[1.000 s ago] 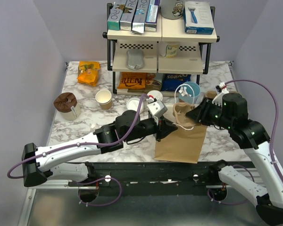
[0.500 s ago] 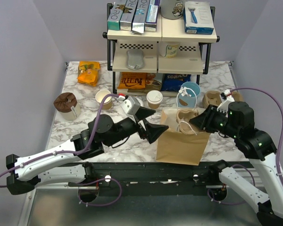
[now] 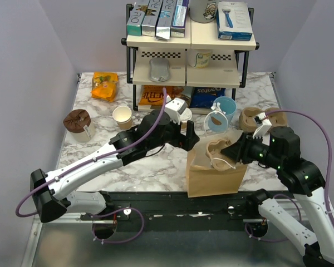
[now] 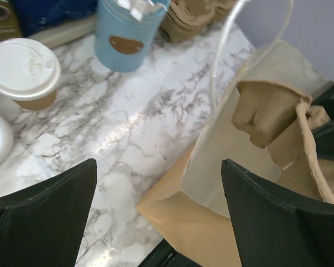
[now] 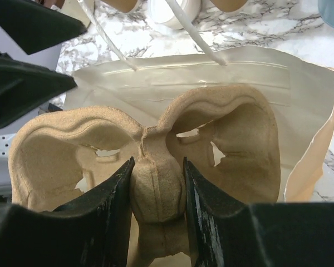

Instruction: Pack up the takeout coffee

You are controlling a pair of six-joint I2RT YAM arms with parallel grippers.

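Observation:
The takeout coffee (image 4: 23,72), a tan cup with a white lid, stands on the marble behind the brown paper bag (image 3: 214,177); the top view mostly hides it behind my left wrist. My left gripper (image 3: 189,139) hangs open and holds nothing at the bag's near left corner (image 4: 211,222), its fingers (image 4: 50,206) spread wide. My right gripper (image 3: 232,151) is shut on the middle post of a moulded pulp cup carrier (image 5: 222,139). It holds the carrier in the bag's open mouth (image 5: 300,83).
A light-blue cup (image 3: 224,108) stands just behind the bag, a stack of pulp carriers (image 3: 253,118) to its right. A lidless tan cup (image 3: 122,117) and a brown lidded tub (image 3: 78,121) sit left. The shelf rack (image 3: 186,61) fills the back, with an orange snack bag (image 3: 104,86) beside it.
My left gripper let go of the bag, opened wide, and swung back to the bag's left corner. The bag stayed upright, with the carrier in its mouth.

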